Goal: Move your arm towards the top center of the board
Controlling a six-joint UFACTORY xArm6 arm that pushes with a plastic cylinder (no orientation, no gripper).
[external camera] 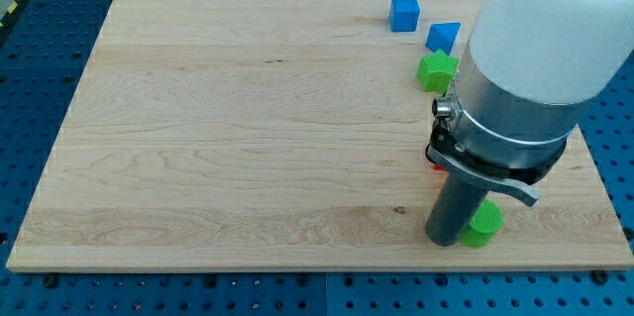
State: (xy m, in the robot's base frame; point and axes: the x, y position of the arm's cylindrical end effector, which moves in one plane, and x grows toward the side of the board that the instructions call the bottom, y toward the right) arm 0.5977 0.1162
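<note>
Blue pegboard surrounds a pale wooden board (pixel 248 128) lying flat on the desk. My tip (pixel 443 239) rests near the board's lower right, touching or just beside a green cylinder (pixel 483 225) on its right; no fingers exist on this rod, so no open or closed state applies. Target, the board's top centre, lies well apart toward the view's upper left, and appears bare. Risk: a straight run looks clear, but a swing rightward would nudge the green cylinder off the edge. A red block (pixel 436 166) shows only as a sliver behind the arm; shape undeterminable. Farther up the right side sit a green star (pixel 436 70), a blue triangle (pixel 443 36) and a blue cube (pixel 403 14), all right of the likely path.
</note>
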